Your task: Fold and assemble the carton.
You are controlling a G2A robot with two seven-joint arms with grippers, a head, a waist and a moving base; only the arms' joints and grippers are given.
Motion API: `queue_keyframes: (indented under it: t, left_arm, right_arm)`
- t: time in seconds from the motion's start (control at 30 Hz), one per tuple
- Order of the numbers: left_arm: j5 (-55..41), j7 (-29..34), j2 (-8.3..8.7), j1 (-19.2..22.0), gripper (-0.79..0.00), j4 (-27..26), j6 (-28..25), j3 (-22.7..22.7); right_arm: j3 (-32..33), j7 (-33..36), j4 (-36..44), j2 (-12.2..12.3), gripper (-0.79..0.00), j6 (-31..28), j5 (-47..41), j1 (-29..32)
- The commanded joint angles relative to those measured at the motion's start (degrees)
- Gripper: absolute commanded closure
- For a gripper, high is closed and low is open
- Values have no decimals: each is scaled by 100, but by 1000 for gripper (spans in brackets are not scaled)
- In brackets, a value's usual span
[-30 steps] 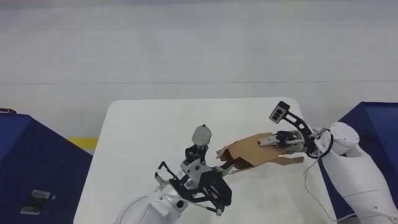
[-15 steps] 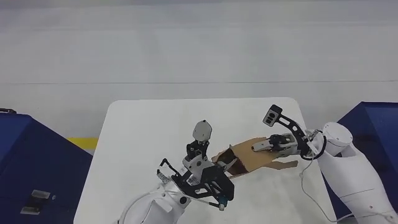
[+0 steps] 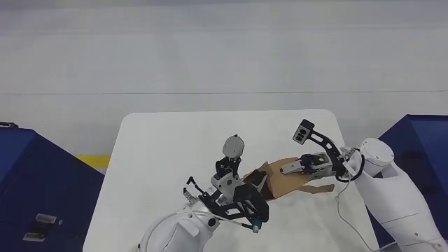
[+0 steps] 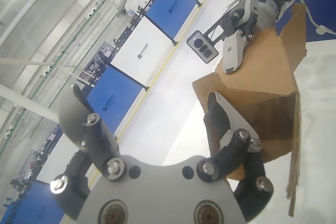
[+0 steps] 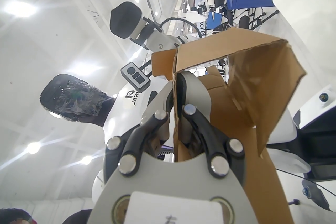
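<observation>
Broadly, the white table (image 3: 175,147) is the work surface. The brown cardboard carton (image 3: 278,180) hangs over its near right part, between the two arms, half-opened into a rough tube with loose flaps. I cannot tell whether its lowest flap rests on the tabletop. The right gripper (image 5: 175,83) is clamped tight on the edge of one carton wall, the cardboard pinched between its two pads. This grip probably anchors the far end so the sheet cannot slide or twist while the other arm shapes it. The left gripper (image 4: 147,107) is spread wide and grips nothing. One finger (image 4: 228,117) is tucked inside the carton's open end against an inner panel, and the other finger (image 4: 76,109) stands outside in free air. That placement suggests the inner finger is there to lever the wall outward and square up the tube rather than to hold it. The folds look creased but far from locked, so assembly seems to be at an early stage.
</observation>
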State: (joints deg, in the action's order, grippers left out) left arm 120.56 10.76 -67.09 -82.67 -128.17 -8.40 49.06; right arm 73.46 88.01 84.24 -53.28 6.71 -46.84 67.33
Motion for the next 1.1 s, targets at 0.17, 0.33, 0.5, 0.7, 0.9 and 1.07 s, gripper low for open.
queue_keyframes:
  t: [0.17, 0.33, 0.5, 0.7, 0.9, 1.07]
  left_arm:
    - [-344, -3, -9, -195, -785, -278, 104, 218]
    - [-898, -146, 1, -431, -785, -508, 339, 553]
    - [-1257, -65, -13, -518, -785, -517, 412, 581]
    - [-4065, -117, -78, -823, -785, -647, 646, 1126]
    - [-5749, -271, -58, -1040, -785, -647, 324, 1787]
    - [-6686, -221, -80, -1064, -785, -548, 115, 1718]
  right_arm:
    - [178, -1, -271, 18, 0, -8, -352, -110]
    - [211, -1, -351, 26, 0, 93, -726, -146]
    - [234, -22, -177, 16, 0, 34, -874, -72]
    - [444, -1, -185, 27, 0, 90, -1574, -31]
    - [459, -1, -87, 20, 0, 135, -2023, -32]
    - [485, -146, 155, 3, 0, 83, -2064, 81]
